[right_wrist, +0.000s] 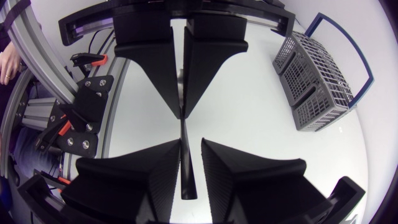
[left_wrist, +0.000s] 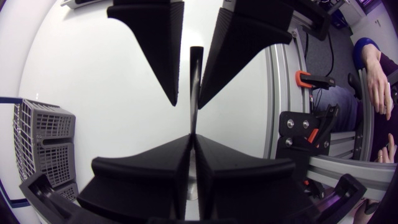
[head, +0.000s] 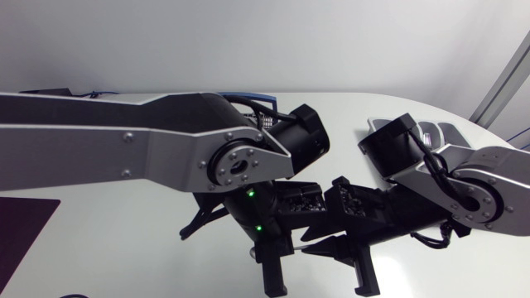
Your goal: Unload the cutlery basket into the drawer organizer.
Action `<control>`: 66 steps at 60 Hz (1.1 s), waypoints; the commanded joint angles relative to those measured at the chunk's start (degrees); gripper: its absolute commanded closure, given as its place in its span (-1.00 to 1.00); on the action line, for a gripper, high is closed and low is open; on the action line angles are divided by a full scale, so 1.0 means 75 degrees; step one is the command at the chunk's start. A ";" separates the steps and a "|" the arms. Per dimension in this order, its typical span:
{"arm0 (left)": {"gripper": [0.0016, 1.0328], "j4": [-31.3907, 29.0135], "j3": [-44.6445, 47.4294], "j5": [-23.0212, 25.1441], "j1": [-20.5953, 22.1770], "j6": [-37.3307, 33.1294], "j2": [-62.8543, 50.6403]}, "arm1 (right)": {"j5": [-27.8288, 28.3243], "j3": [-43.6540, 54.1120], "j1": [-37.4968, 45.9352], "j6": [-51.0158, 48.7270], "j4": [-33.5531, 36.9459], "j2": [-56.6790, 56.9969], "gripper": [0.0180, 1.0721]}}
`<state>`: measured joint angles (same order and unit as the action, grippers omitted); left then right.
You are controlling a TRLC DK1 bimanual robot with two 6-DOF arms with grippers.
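Observation:
A thin dark piece of cutlery (left_wrist: 194, 87) is held above the table, seen edge-on. My left gripper (left_wrist: 192, 135) is shut on one end of it. My right gripper (right_wrist: 190, 143) faces the left one and straddles the other end (right_wrist: 186, 171). One of its fingers (right_wrist: 146, 177) lies against the piece, and a narrow gap shows at the other finger. From above, both grippers (head: 272, 269) (head: 344, 261) meet near the table's front edge with the piece (head: 298, 246) between them. The grey mesh cutlery basket (right_wrist: 314, 81) with a blue handle stands behind, largely hidden by my left arm in the head view.
A pale grey tray (head: 435, 131) lies at the back right, partly behind my right arm. A dark mat (head: 21, 228) sits at the front left. The table's metal frame with red clamps (left_wrist: 303, 78) runs along the edge near the grippers.

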<state>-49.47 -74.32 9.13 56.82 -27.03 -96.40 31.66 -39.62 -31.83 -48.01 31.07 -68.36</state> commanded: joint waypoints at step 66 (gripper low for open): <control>-0.34 -0.0915 -0.0403 0.0342 0.0006 0.0170 -0.0154 | -0.0049 0.0231 -0.0103 0.0167 0.0111 0.0232 0.89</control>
<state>-54.61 -76.20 10.79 56.82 -26.61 -96.82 31.62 -39.13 -32.58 -47.79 31.48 -67.48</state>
